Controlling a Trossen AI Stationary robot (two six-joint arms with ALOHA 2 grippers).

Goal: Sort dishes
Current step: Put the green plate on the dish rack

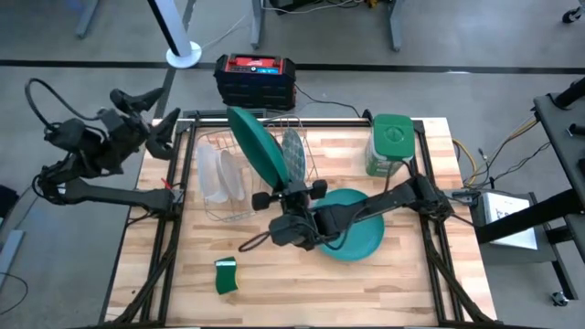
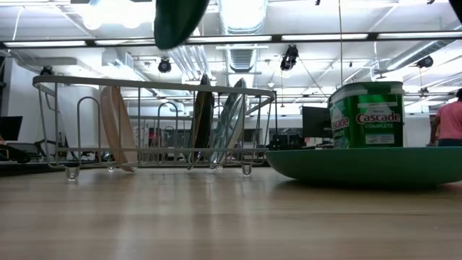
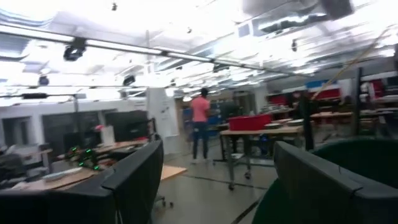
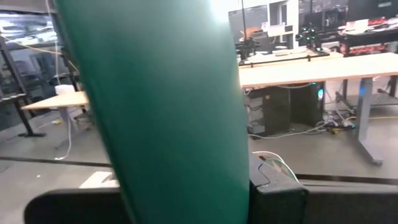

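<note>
A dark green plate (image 1: 256, 142) hangs in the air over the wire dish rack (image 1: 239, 212), its lower rim (image 2: 177, 22) showing at the top of the low view. My right gripper (image 1: 288, 192) is shut on it. A teal plate (image 1: 361, 236) lies flat on the table beneath the right arm. In the rack, whitish-clear plates (image 1: 215, 174) and a grey-green patterned plate (image 1: 292, 155) stand on edge between the wires. My left gripper (image 1: 151, 119) is open and waits beyond the table's left edge. My right gripper pinches the dark green plate between its two fingers (image 4: 277, 193) at the rim nearest the table's near edge (image 1: 277, 183). It reaches in from the near side. The plate (image 4: 168, 106) stands on edge, tilted, lifted clear above the rack.
A green Cascade canister (image 1: 393, 142) stands at the far right of the table. A small green sponge (image 1: 226, 274) lies near the near edge. A black and red case (image 1: 256, 78) sits on the floor beyond the far edge. A person (image 3: 200, 121) stands far off in the room.
</note>
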